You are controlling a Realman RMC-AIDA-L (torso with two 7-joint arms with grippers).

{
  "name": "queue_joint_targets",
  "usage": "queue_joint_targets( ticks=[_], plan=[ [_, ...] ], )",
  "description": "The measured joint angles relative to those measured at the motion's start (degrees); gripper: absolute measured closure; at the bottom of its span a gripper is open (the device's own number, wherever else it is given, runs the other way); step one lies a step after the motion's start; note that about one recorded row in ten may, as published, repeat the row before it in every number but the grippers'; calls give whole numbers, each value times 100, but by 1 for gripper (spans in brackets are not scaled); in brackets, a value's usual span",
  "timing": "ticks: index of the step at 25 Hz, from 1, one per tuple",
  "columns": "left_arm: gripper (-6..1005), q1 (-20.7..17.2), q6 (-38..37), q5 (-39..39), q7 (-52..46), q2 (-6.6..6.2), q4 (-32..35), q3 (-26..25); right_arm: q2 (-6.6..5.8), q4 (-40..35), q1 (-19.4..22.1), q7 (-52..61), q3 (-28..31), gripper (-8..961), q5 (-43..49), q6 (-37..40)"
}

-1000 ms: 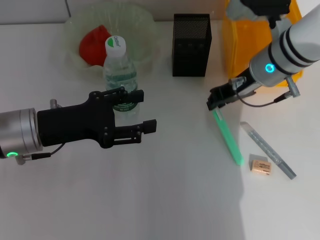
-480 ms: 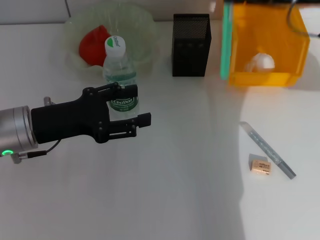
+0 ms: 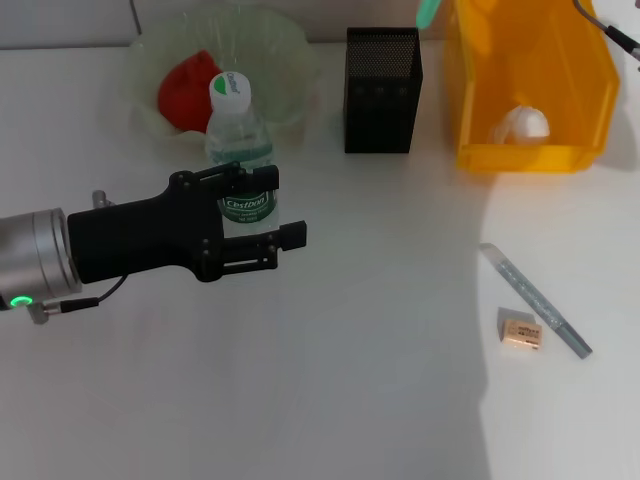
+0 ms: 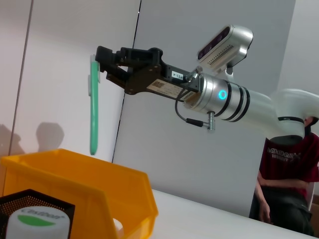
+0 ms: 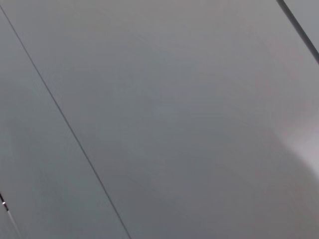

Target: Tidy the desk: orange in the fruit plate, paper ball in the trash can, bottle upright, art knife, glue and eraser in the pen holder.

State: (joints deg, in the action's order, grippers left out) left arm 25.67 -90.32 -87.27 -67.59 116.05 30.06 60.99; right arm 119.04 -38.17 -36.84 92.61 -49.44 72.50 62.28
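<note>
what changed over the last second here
The right gripper lifted the green stick off the table and now holds it high above the pen holder. The left gripper stayed open in front of the upright bottle. Eraser unmoved.

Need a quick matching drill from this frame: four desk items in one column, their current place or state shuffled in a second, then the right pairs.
Things:
1. orange
2. paper ball
3. bottle
4. eraser

Places or states:
A. lying on the desk beside a grey pen-like tool
B. inside the trash can
C. standing upright, just behind the left gripper
D. in the fruit plate

Pairs: 1-D, 2-B, 3-C, 4-A
</note>
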Motion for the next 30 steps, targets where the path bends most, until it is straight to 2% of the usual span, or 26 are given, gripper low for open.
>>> queue_joint_targets(
  ticks=[1, 2, 4, 11, 19, 22, 25, 26, 27, 30],
  plan=[
    [199, 0, 4, 0, 0, 11, 0, 0, 7, 402, -165, -748, -11, 709, -413, -179],
    [199, 0, 4, 0, 0, 11, 0, 0, 7, 402, -165, -748, -11, 706, -413, -179],
    [199, -2, 6, 4, 0, 33, -5, -42, 9, 852, -438, -1405, -42, 700, -636, -549],
    [199, -27, 6, 9, 0, 59, -27, -120, 16, 1267, -710, -1909, -224, 678, -621, -1120],
    [199, -36, 6, -17, 0, 61, -27, -123, 5, 1230, -684, -1930, -562, 654, -623, -1085],
    [199, -35, 11, -29, 0, 78, -33, -122, -8, 1166, -596, -1876, -569, 595, -627, -898],
    [199, -50, -1, -34, 0, 85, -35, -121, -42, 680, -291, -1518, -582, 535, -446, -523],
    [199, -60, -13, -36, 0, 77, -35, -106, -85, -92, 88, -840, -586, 515, 32, -205],
    [199, -60, -13, -36, 0, 77, -35, -106, -85, -92, 88, -840, -586, 495, 32, -205],
    [199, -81, -46, -49, 0, 44, -35, -69, -242, -1553, 546, 593, -557, 436, 1271, 506]
  ],
)
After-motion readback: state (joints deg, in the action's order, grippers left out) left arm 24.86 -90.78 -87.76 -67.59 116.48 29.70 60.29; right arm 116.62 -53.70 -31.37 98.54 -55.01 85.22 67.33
